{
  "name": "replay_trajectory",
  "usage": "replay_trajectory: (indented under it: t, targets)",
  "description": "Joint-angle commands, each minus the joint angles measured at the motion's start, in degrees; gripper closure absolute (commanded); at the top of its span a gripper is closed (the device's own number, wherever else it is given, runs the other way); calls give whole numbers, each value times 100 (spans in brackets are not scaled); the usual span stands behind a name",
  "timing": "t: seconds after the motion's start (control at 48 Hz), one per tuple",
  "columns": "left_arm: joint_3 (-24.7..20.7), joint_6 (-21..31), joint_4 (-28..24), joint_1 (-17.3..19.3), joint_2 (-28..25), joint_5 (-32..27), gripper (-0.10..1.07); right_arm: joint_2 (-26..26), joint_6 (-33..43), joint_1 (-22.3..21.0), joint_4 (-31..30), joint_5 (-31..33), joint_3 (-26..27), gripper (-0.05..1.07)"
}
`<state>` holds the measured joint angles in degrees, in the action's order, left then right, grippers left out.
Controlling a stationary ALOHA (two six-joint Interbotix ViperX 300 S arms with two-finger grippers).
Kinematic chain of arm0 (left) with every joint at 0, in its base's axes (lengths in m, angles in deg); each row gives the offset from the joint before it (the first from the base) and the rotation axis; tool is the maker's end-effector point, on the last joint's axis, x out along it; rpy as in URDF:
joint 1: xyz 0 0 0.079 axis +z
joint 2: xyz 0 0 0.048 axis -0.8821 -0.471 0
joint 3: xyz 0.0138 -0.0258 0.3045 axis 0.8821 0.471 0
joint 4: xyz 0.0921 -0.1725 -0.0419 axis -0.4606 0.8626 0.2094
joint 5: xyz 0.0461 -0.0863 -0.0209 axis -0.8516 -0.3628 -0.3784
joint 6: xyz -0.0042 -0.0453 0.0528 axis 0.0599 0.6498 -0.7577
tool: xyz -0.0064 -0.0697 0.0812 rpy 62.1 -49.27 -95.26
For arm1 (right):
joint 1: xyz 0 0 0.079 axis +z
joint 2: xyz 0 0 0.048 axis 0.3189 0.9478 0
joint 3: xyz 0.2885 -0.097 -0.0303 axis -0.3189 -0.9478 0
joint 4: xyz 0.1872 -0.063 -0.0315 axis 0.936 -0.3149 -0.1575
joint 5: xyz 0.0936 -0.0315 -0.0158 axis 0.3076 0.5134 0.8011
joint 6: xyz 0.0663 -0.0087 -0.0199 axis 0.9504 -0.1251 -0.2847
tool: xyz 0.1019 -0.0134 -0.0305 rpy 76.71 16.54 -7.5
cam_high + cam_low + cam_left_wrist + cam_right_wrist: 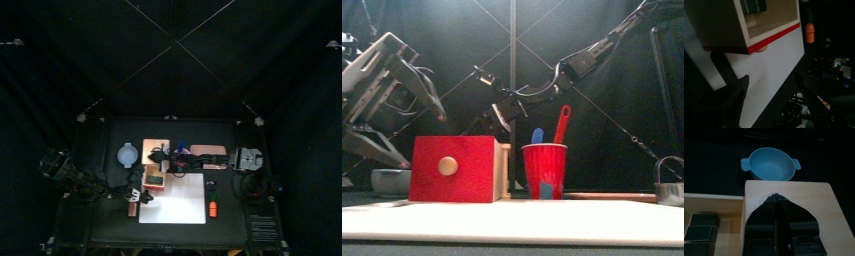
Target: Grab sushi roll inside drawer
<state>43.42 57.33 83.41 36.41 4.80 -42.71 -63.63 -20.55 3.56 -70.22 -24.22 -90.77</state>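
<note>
Showing a red knobbed front, the pale wooden drawer (457, 169) stands open; the left pincer is open, the right one shut.

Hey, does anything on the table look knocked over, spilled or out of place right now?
Nothing stands out. The drawer with its red front sits square on the table, and the red cup beside it stands upright.

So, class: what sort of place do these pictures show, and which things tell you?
Most likely a robot test pen, not a home: black curtains close in a small table, two robot arms hang over it, and play props such as a red-fronted drawer and red cup stand there.
</note>
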Motion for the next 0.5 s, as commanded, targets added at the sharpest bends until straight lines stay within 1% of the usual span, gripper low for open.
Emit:
replay_trajectory:
  t: [0.0,0.104,0.188,0.292,0.396,0.417,0.479]
  targets:
    - [62,-9,-167,-9,439,79,-3,26,0,-9,-9,132,-18,101]
    - [308,-18,-413,-9,923,79,-3,18,0,-9,-9,132,-18,101]
    - [510,-44,-729,35,1362,149,-3,0,0,-9,-9,132,-9,101]
    - [712,-176,-1310,62,1802,404,-2,-26,9,18,-9,132,0,101]
    - [879,-413,-2004,281,2180,782,-2,-88,26,35,0,132,18,101]
    - [896,-439,-2057,308,2215,809,-2,-114,26,44,-9,132,26,101]
    - [984,-624,-2487,536,2382,923,-2,-193,26,79,0,132,44,101]
